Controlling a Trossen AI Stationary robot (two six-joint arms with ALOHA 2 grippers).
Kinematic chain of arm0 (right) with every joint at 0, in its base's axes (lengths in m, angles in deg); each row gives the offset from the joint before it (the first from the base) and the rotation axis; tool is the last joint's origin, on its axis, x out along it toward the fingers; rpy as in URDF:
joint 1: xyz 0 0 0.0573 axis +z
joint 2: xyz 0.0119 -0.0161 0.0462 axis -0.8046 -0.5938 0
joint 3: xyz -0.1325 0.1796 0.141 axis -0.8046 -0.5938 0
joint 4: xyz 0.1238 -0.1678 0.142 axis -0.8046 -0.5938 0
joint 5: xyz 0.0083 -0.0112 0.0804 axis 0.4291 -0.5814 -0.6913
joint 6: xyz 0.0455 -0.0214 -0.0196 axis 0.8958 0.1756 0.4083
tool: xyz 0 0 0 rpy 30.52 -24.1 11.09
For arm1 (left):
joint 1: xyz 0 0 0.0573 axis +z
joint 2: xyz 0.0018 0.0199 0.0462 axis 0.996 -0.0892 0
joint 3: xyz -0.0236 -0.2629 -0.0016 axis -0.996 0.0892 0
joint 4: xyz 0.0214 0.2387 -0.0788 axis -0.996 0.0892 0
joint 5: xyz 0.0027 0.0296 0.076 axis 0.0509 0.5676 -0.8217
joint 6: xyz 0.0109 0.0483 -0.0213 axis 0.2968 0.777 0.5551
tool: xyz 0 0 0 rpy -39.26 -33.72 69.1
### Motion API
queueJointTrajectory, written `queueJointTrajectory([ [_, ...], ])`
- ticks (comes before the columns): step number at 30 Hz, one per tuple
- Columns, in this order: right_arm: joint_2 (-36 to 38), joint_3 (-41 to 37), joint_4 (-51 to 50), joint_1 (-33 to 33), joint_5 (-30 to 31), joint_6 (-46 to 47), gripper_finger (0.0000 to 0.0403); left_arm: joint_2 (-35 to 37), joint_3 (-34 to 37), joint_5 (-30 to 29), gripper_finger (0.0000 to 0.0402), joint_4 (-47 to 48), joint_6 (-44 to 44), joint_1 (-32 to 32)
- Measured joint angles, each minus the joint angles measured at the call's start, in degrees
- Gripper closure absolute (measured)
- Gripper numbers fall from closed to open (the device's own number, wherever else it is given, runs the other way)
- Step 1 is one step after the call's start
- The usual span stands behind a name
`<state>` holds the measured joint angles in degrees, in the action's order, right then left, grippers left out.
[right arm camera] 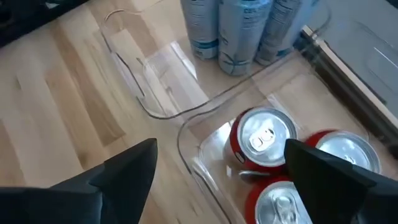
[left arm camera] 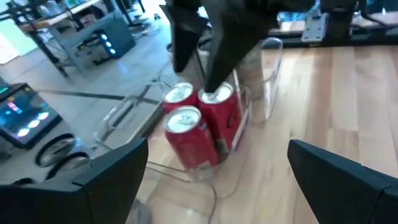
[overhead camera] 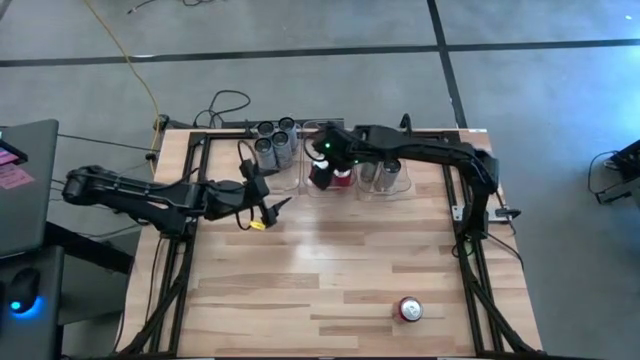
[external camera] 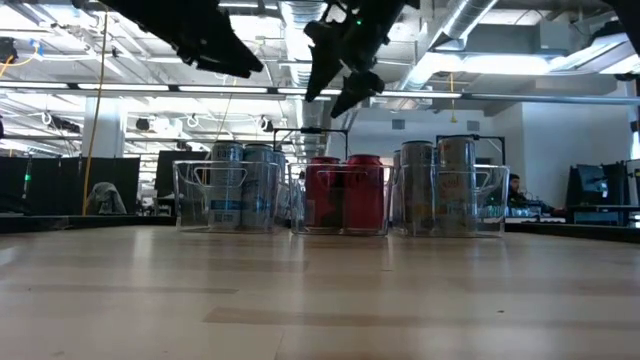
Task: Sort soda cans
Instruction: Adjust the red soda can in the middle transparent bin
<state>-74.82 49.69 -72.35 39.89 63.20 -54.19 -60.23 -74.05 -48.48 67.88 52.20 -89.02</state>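
At the back of the wooden worktop (overhead camera: 330,270) stood three clear bins in a row. The left bin (external camera: 225,200) held silver-grey cans (overhead camera: 277,142), the middle bin (external camera: 340,205) held three red cans (left arm camera: 199,121), and the right bin (external camera: 450,200) held more silver-grey cans (external camera: 438,185). So most of the sorting looked done. One red can (overhead camera: 410,310) was left out, alone near the front edge of the worktop, well apart from the bins. My guess was that this can had to go in the middle bin with the other reds (how many silver-grey cans were in each bin was hard to count).

The right gripper (right arm camera: 217,165) hung just over the red cans in the middle bin, its fingers spread wide with nothing between them. The left gripper (overhead camera: 268,207) waited beside the left bin, also with its fingers wide apart and holding nothing.

The cans were small, round and smooth. The red ones had shiny silver tops with pull tabs. The silver-grey ones had blue writing on their sides. The bins were thin see-through plastic with rounded corners, so the cans showed right through the walls. The worktop was pale wood made of long planks, flat and a bit shiny.
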Motion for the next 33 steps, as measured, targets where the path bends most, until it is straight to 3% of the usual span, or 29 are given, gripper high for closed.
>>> queueJointTrajectory([
  [6, -3.2, 0.0, 0.8, 0.6, -0.1, -1.1, 0.0109, 5.8, 0.0, -2.2, 0.0022, 8.4, -1.5, 0.0],
  [10, -6.1, -0.1, 1.3, 1.0, 0.0, -2.9, 0.0175, 10.2, 0.8, -9.2, 0.0022, 17.3, -6.9, 0.4],
  [22, -8.6, -0.1, 4.1, 0.3, -0.2, -6.6, 0.0384, 20.7, 6.1, -11.5, 0.0022, 18.0, -9.9, 1.0],
  [33, -8.6, -0.6, 4.8, -0.2, -0.4, -5.5, 0.0399, 21.4, 6.5, -11.5, 0.0022, 18.4, -9.9, 1.0],
])
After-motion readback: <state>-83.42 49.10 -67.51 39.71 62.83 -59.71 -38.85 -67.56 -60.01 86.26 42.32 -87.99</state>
